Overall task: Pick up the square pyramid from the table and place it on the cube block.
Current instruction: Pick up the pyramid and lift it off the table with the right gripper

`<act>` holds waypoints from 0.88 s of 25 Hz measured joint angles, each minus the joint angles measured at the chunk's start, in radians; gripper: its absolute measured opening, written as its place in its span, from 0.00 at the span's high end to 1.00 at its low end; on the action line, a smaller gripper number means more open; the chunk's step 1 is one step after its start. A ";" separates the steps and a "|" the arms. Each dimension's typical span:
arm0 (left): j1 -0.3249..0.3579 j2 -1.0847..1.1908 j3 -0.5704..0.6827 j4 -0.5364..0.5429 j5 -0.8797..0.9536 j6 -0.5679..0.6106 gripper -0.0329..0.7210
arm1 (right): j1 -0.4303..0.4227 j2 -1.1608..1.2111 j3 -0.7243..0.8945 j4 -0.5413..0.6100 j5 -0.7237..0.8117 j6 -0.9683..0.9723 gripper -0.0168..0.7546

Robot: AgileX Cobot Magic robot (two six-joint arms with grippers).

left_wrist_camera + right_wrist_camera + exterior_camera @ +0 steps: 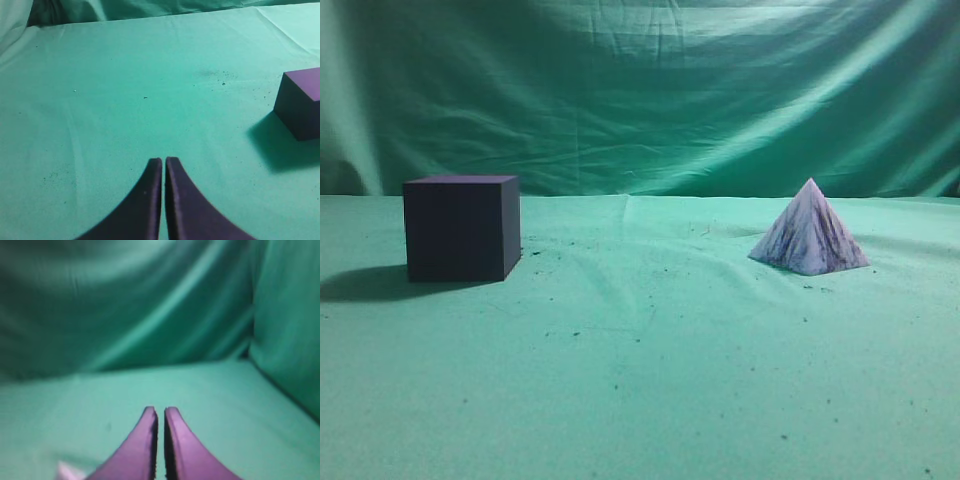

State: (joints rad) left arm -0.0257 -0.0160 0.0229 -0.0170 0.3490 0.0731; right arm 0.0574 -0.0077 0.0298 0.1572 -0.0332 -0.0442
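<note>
Left claw closed, fingers pressed together with only a thin slit between, gripping nothing, hovering over bare green desk. Cube block sits ahead and well to the right of this claw, partly cut by the frame edge, shadow falling on its near left side.

Right claw also closed on nothing, fingers nearly touching, pointed at the green backdrop past the desk's far edge. Pale corner at the lower left of the claw, just beside the left finger, likely the square pyramid; too blurred to be sure.

Exterior view: neither claw visible. Cube block left, square pyramid right, both upright on the desk, well apart, not touching. Pyramid white with purplish marbling; not yet on the cube.
</note>
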 joint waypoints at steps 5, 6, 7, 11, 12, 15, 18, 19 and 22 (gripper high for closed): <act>0.000 0.000 0.000 0.000 0.000 0.000 0.96 | 0.000 -0.002 -0.047 -0.001 -0.224 0.009 0.98; 0.000 0.000 0.000 0.000 0.000 0.000 0.96 | 0.000 -0.002 -0.090 -0.017 -0.173 0.009 0.98; 0.000 0.000 0.000 0.000 0.000 0.000 0.96 | 0.000 0.008 -0.140 -0.025 -0.099 0.009 0.98; 0.000 0.000 0.000 0.000 0.000 0.000 0.96 | 0.000 0.140 -0.326 -0.039 0.197 0.009 0.98; 0.000 0.000 0.000 0.000 0.000 0.000 0.96 | 0.000 0.188 -0.358 -0.039 0.268 0.009 0.98; 0.000 0.000 0.000 0.000 0.000 0.000 0.96 | 0.000 0.320 -0.439 -0.042 0.441 -0.036 0.98; 0.000 0.000 0.000 0.000 0.000 0.000 0.96 | 0.002 0.444 -0.532 -0.014 0.582 -0.117 0.98; 0.000 0.000 0.000 0.000 0.000 0.000 0.96 | 0.012 0.489 -0.561 -0.007 0.623 -0.142 0.98; 0.000 0.000 0.000 0.000 0.000 0.000 0.96 | 0.088 0.616 -0.660 -0.005 0.704 -0.176 0.98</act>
State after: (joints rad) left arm -0.0257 -0.0160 0.0229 -0.0170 0.3490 0.0731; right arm 0.1451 0.6086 -0.6298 0.1527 0.6713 -0.2206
